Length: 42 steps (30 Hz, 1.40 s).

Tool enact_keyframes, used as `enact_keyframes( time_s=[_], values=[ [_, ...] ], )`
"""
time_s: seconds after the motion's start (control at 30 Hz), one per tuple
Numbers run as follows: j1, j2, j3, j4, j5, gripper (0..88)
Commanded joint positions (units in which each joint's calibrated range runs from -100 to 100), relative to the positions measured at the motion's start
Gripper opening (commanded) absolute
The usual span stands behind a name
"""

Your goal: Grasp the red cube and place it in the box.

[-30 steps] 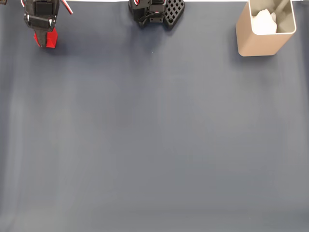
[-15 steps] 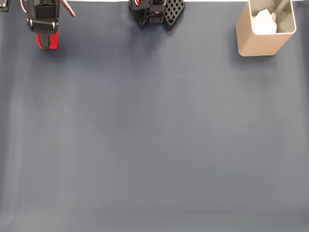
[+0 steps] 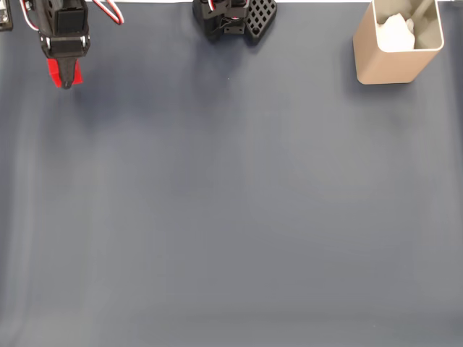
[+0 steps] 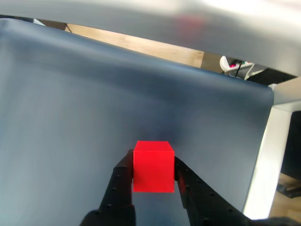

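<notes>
The red cube (image 4: 153, 167) sits clamped between the two black fingers of my gripper (image 4: 153, 175), held off the dark mat. In the fixed view the gripper (image 3: 66, 78) hangs at the far top left, red of the cube (image 3: 53, 70) showing beside its black body. The box (image 3: 396, 42), a tall beige container with rounded corners, stands at the top right, far across the mat from the gripper. Something white lies inside it.
A dark blue-grey mat (image 3: 231, 202) covers the table. The arm's black base (image 3: 235, 18) stands at the top middle edge. In the wrist view the mat's edge (image 4: 263, 155) and a wooden floor strip (image 4: 141, 44) lie beyond.
The gripper has moved with the cube in it: the red patch looks about the same size but lower in the fixed view, and the arm's body has shifted slightly down and right.
</notes>
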<state>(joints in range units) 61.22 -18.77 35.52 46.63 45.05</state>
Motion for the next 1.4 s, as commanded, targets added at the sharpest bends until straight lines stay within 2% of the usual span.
enact_keyframes(
  time_s=[0.0,0.87,1.37],
  values=[
    [-3.3,-5.0,-5.8,3.1,1.5,0.2],
    [-33.3,-18.2,-10.4,7.9,3.8,0.2],
    [-46.1,-21.9,-11.5,8.5,5.0,0.2]
  ],
)
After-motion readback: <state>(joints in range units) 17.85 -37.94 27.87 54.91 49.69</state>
